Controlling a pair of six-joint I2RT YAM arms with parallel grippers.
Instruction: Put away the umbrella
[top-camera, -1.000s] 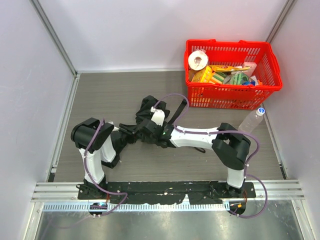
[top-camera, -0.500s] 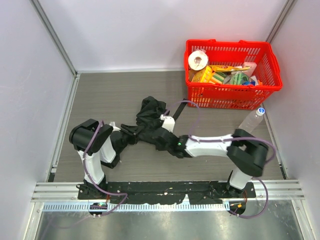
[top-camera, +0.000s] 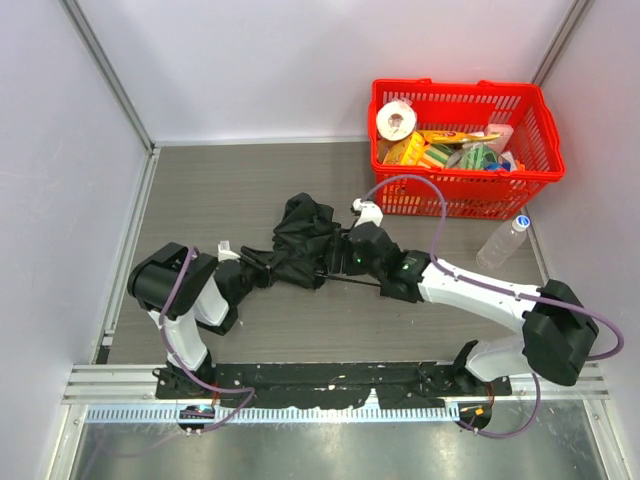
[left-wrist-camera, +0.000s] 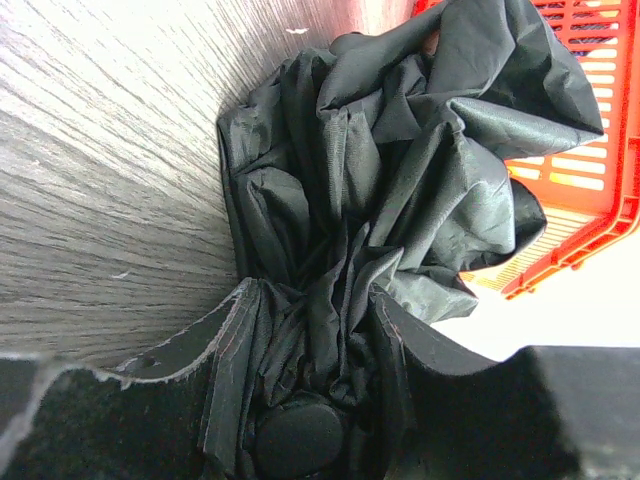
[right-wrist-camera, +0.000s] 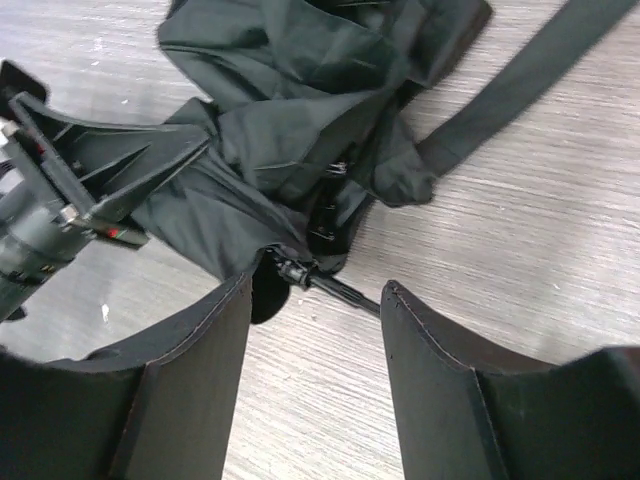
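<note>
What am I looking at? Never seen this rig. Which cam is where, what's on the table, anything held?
Two robot arms are bolted at the near edge of a table; their job is putting away an umbrella. The wide picture looks down from above and behind the arms. The other two come from a camera on each wrist. The left end effector is clamped on the bunched black umbrella. The right end effector is open; the umbrella's thin shaft crosses the gap at its tips, ungripped. Also on the table are a red basket of packaged goods and a clear plastic bottle beside it.
</note>
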